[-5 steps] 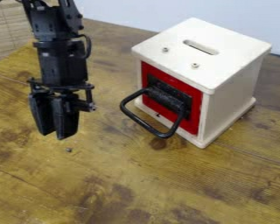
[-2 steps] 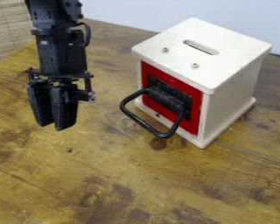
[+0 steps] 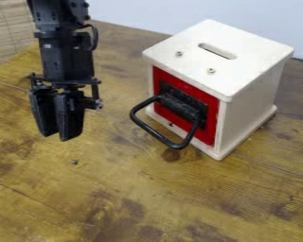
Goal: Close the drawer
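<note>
to the left of the cream-white box (image 3: 249,85) as viewed, the black gripper (image 3: 58,117) hung above the wooden table (image 3: 122,203), well apart from the box. its two broad fingers pointed downward with a narrow gap between them, so it was partly open; nothing was seen held. the drawer (image 3: 206,99) sat in the front of the box, its red panel facing the gripper side. whether it was fully seated could not be told. its black loop handle (image 3: 177,145) stuck out from the box front and sloped down toward the table; contact with the tabletop could not be confirmed. the box stood upright, with a slot (image 3: 218,50) and two small round metallic fittings in its top. a pale wall (image 3: 167,9) rose behind the box.
</note>
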You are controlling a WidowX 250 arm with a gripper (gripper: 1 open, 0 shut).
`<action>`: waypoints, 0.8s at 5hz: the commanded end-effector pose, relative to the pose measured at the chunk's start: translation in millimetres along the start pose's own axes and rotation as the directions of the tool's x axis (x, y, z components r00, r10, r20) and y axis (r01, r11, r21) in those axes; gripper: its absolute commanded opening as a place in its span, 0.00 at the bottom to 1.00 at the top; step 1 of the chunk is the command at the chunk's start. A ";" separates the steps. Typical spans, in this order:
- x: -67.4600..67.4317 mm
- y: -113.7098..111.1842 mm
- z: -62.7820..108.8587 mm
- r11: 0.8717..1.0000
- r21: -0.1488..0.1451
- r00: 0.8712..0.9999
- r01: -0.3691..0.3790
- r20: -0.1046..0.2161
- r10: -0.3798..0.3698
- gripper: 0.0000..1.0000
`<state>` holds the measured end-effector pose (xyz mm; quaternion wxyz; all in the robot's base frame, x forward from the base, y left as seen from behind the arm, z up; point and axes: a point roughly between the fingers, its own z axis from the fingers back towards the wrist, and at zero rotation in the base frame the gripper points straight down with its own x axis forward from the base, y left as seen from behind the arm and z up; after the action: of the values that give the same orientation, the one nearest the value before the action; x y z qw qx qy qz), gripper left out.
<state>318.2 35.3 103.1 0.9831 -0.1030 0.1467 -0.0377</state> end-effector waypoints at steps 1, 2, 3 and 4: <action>1.1 5.6 15.5 1.000 0.016 0.998 -0.012 0.061 0.011 1.00; 2.7 5.7 11.5 1.000 0.014 0.999 -0.014 0.051 0.013 1.00; 4.4 5.6 8.3 1.000 0.014 0.999 -0.015 0.043 0.014 1.00; 6.1 5.6 5.1 1.000 0.013 0.999 -0.016 0.035 0.016 1.00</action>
<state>319.6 36.0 89.5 0.9812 -0.1033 0.1601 -0.0308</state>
